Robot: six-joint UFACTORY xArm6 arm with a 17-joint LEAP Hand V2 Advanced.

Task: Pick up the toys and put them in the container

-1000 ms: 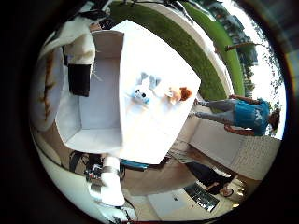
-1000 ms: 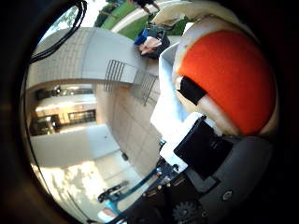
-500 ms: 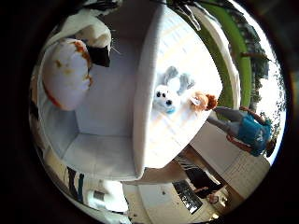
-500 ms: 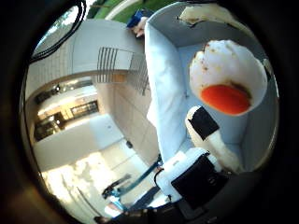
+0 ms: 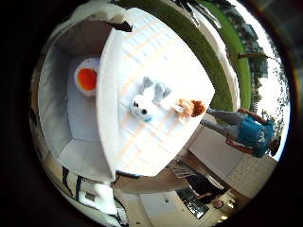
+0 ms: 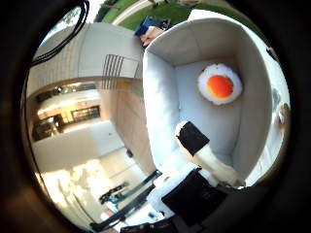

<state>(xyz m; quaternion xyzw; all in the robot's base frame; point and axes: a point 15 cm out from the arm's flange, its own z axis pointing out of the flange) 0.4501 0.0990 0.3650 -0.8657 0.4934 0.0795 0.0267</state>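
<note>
**One toy in the bin, two still out on the desk**

We look out from the palm of our hand (image 6: 204,165), high above a white container (image 5: 57,85). One finger reaches in over the container's opening, fairly straight, and nothing is held against it; the hand looks relaxed and empty.

On the container floor lies a fried-egg toy (image 6: 219,85), flat, with its orange yolk facing up and up against the walls in a corner.

Just beside the container is a white desk (image 5: 161,42). On it lie a grey and white plush animal (image 5: 146,101) and, near it, a small plush animal with an orange-brown mane (image 5: 188,109). They are close together but we cannot tell whether they touch.

The risk ahead, we judge, is that closeness: fingers closing on the grey and white plush could catch or nudge the maned one, and it lies nearer the desk's far edge, where it could be pushed off.
</note>
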